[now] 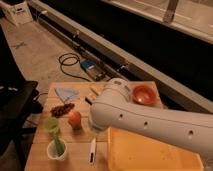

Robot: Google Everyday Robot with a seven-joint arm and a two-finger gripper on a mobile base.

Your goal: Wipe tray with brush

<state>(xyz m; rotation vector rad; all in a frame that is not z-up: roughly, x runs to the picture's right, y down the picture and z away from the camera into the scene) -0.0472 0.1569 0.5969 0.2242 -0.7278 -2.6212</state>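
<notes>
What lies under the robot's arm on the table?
Below the arm, the lower end of the brush shows beside the yellow tray. The arm covers the upper part of the brush, the tray's far edge and the robot's hand, which is hidden behind it.

table (41, 142) holds tray (150, 156), brush (92, 151), cup (52, 151), bowl (144, 94); end effector hidden behind arm (150, 122)

Dim concrete floor (35, 55), wooden table (77, 142), perhaps metal rail (170, 82).

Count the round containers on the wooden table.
2: small round orange-red bowl at the far right, white cup at the near left. The white robot arm may hide others; it also hides the end effector.
</notes>
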